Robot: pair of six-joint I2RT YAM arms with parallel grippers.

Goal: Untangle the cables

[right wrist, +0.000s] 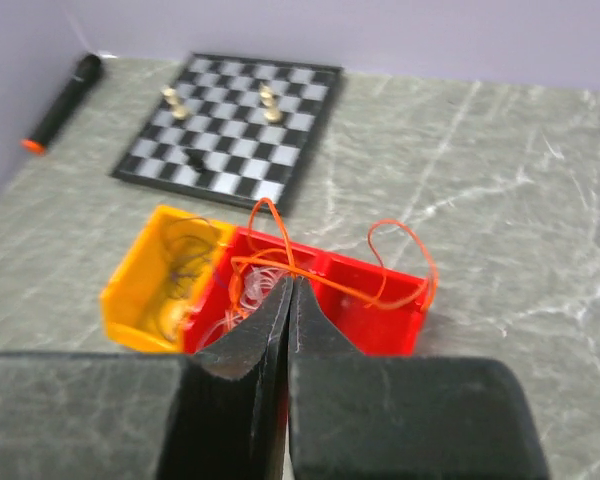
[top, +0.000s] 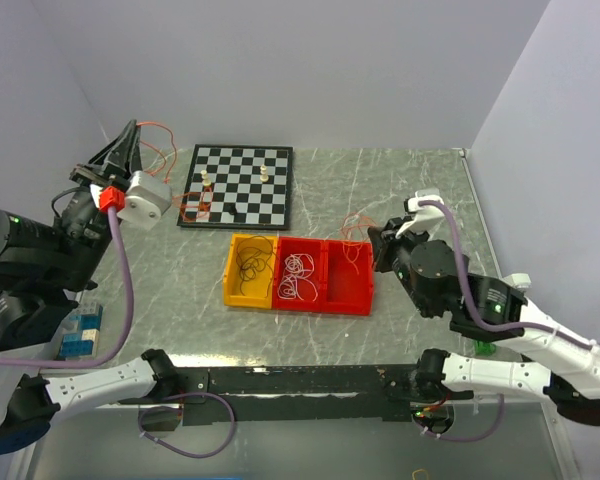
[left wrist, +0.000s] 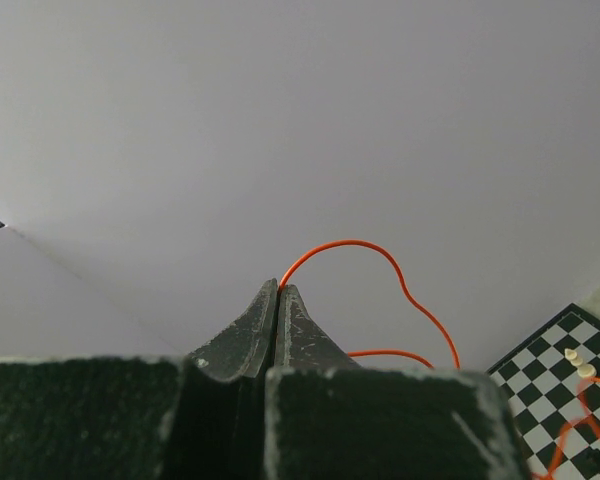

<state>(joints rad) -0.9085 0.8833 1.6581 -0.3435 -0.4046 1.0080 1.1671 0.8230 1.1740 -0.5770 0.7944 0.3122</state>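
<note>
My left gripper (left wrist: 278,290) is pinching an orange cable (left wrist: 365,243) that is trailing down to the chessboard (left wrist: 550,385); my right gripper (right wrist: 288,285) is clamping an orange loop (right wrist: 405,235) over the red bin (right wrist: 380,325); white cables (top: 298,275) are lying in it, black cables (top: 250,262) in the yellow bin (top: 235,292).

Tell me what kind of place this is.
Likely a robotics lab test cell: plain walls box in a marble-patterned table, with sorting bins of cables and a chessboard as props.
</note>
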